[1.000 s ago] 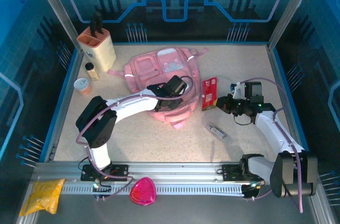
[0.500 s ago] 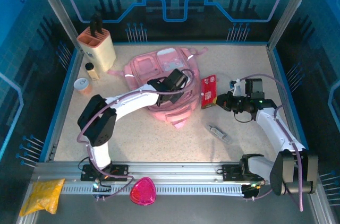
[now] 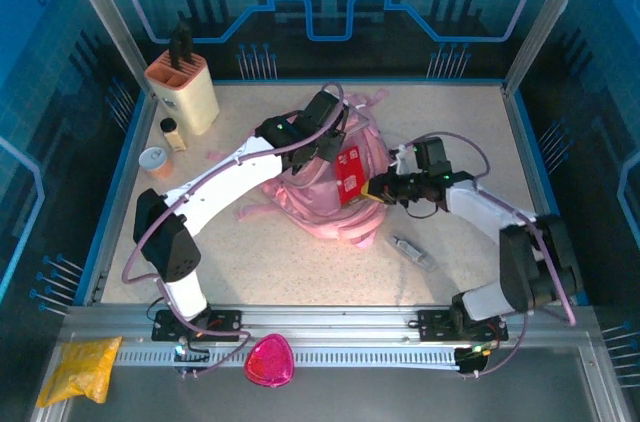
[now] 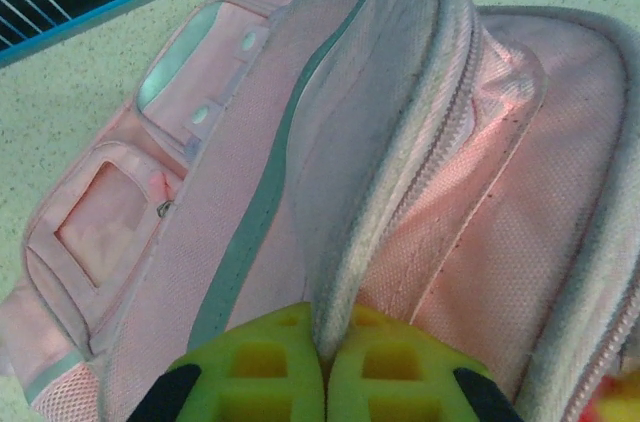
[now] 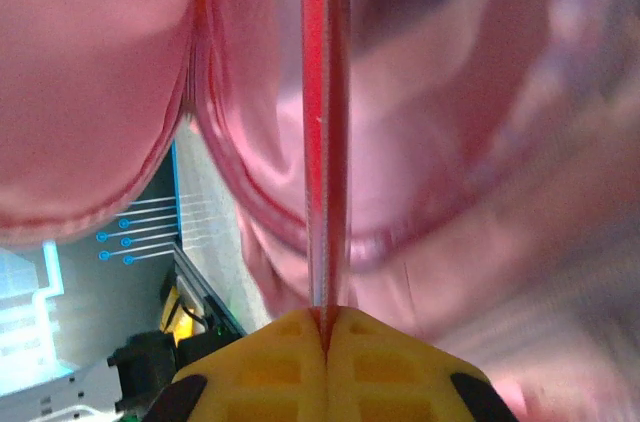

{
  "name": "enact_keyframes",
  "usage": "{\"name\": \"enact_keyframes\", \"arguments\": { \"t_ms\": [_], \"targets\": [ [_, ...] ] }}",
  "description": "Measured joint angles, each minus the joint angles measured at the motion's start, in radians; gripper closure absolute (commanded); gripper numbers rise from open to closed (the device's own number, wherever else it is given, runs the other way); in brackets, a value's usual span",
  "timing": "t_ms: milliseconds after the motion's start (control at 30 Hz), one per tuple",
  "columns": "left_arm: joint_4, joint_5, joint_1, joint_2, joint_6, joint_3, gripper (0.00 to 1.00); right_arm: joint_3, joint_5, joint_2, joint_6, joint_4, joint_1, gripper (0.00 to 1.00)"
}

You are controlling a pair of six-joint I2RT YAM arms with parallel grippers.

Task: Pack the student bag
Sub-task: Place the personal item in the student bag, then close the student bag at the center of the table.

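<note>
The student bag, a soft pink backpack, sits mid-table with its top pulled up. My left gripper is shut on the grey zip rim of the bag's opening; in the left wrist view the yellow-green fingers pinch that rim, and the gripper has no gap. My right gripper is shut on a flat red packet held at the bag's mouth. Seen edge-on in the right wrist view, the packet rises from the gripper with pink bag fabric around it.
A knife block, a small bottle and a round tub stand at the back left. A silver pen-like item lies right of the bag. A magenta pouch and a yellow bag rest off the table's near edge.
My left gripper shut on the bag's rim and pulled it up and toward the back. My right arm swung left, carrying the red packet to the bag's opening.
</note>
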State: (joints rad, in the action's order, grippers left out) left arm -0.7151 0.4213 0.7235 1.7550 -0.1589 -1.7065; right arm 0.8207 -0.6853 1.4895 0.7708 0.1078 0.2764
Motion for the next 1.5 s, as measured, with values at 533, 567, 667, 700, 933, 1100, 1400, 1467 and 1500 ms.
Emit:
{"name": "enact_keyframes", "arguments": {
  "t_ms": [533, 567, 667, 700, 933, 1100, 1400, 1467, 1500],
  "targets": [
    [-0.066, -0.049, 0.018, 0.067, -0.201, -0.085, 0.87, 0.217, 0.171, 0.185, -0.048, -0.038, 0.076, 0.54],
    [-0.066, -0.055, 0.018, 0.067, -0.208, -0.086, 0.8, 0.2, 0.182, 0.151, -0.057, -0.027, 0.075, 0.54],
    [-0.047, -0.092, 0.013, 0.065, -0.236, -0.084, 0.58, 0.126, 0.207, 0.008, -0.083, 0.008, 0.056, 0.52],
    [-0.023, -0.106, 0.012, 0.059, -0.245, -0.073, 0.56, 0.1, 0.215, -0.039, -0.091, 0.016, 0.043, 0.51],
    [0.154, -0.215, -0.047, -0.205, -0.365, 0.297, 0.43, -0.025, 0.317, -0.289, -0.172, 0.179, 0.011, 0.47],
    [0.261, -0.262, -0.167, -0.399, -0.48, 0.566, 0.42, -0.056, 0.351, -0.344, -0.21, 0.241, 0.05, 0.44],
    [0.4, -0.337, -0.316, -0.353, -0.634, 0.806, 0.43, -0.082, 0.372, -0.216, -0.199, 0.214, 0.229, 0.42],
    [0.429, -0.346, -0.327, -0.313, -0.65, 0.806, 0.45, -0.082, 0.38, -0.187, -0.192, 0.2, 0.248, 0.42],
    [0.445, -0.352, -0.331, -0.293, -0.656, 0.806, 0.46, -0.082, 0.384, -0.173, -0.19, 0.19, 0.253, 0.42]
  ]
}}
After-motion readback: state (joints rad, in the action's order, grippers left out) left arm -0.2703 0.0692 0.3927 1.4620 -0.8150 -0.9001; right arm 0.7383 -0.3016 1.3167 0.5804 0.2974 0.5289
